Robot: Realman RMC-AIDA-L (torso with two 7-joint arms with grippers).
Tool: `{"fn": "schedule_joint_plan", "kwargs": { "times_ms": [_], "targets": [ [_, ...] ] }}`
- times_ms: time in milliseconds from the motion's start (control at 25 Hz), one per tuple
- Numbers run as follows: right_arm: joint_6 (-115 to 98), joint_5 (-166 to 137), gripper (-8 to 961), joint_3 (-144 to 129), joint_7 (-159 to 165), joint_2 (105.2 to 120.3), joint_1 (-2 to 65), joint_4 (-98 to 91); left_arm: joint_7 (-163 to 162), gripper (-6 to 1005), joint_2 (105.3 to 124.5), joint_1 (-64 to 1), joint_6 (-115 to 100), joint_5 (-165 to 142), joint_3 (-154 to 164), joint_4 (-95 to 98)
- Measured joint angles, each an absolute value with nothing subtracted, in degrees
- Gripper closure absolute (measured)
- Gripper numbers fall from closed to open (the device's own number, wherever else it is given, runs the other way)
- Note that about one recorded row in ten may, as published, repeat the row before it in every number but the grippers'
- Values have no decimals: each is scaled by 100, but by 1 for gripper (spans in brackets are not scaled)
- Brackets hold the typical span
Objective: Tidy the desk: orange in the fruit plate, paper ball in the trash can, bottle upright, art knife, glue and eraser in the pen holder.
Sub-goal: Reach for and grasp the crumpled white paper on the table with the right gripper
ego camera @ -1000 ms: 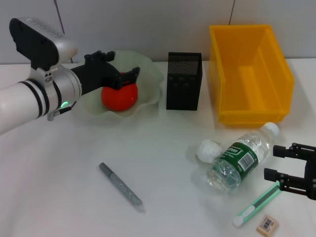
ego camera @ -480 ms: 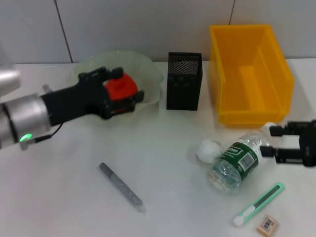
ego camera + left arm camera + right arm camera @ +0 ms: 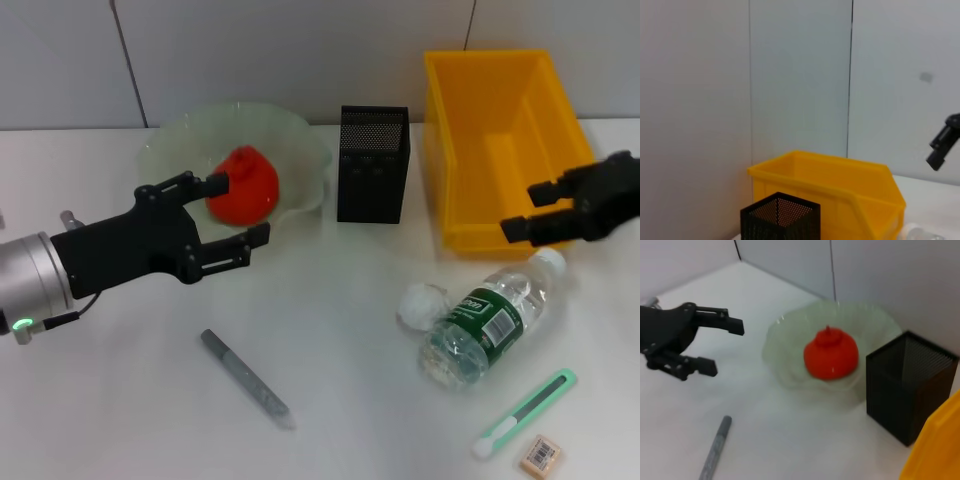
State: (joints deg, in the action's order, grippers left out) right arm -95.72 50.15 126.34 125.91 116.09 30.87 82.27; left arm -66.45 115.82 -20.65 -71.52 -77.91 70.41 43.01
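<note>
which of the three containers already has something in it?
The fruit plate: the orange sits in it. The pen holder and trash can look empty.

Red-orange orange (image 3: 244,185) sits in the pale-green fruit plate (image 3: 300,150) near the counter's back edge; clear bottle (image 3: 485,320) lies on its side beside the white paper ball (image 3: 422,303).
</note>
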Motion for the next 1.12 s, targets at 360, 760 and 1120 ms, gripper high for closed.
{"fn": "schedule_joint_plan", "kwargs": {
  "times_ms": [360, 760, 1120],
  "targets": [
    [-9978, 3796, 256, 11699, 14398, 11466, 4247, 8197, -6418, 170, 11626, -2050, -7319, -7875, 7096, 4325],
    [-10149, 3028, 254, 11170, 15082, 11511, 5241, 7286, -6311, 170, 11634, -2024, -7408, -7875, 7107, 4291],
    [-9251, 2986, 252, 10946, 14798, 11514, 5285, 6355, -6301, 170, 11633, -1968, -7444, -7875, 7110, 4311]
  ]
}}
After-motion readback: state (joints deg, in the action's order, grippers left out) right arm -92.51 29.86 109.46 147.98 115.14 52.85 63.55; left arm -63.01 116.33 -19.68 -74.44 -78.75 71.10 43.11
